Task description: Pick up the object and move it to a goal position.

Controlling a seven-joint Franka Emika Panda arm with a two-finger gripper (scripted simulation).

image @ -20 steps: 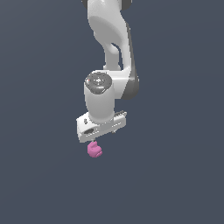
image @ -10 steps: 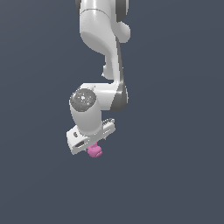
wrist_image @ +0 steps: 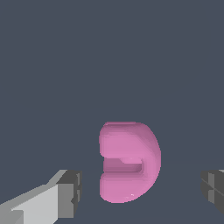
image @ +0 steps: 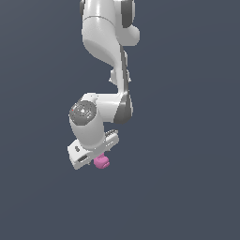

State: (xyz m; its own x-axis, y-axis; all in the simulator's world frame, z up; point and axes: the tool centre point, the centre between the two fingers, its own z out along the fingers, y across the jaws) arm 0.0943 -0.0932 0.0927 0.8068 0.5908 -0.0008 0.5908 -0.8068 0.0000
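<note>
The object (image: 101, 161) is a small pink lumpy blob with a notch, lying on the dark grey surface just under the white hand in the exterior view. In the wrist view it (wrist_image: 129, 162) lies between my two fingers, with a gap on each side. One grey fingertip (wrist_image: 71, 192) is near the object, and the other fingertip (wrist_image: 214, 188) is farther from it. My gripper (image: 96, 158) is open and straddles the object without touching it.
The white arm (image: 105, 42) comes down from the top of the exterior view, above the hand. All around is a plain dark grey surface (image: 187, 140) with no other objects in view.
The hand has moved down and towards the exterior view's left, closing in on the pink object. The object has stayed in place.
</note>
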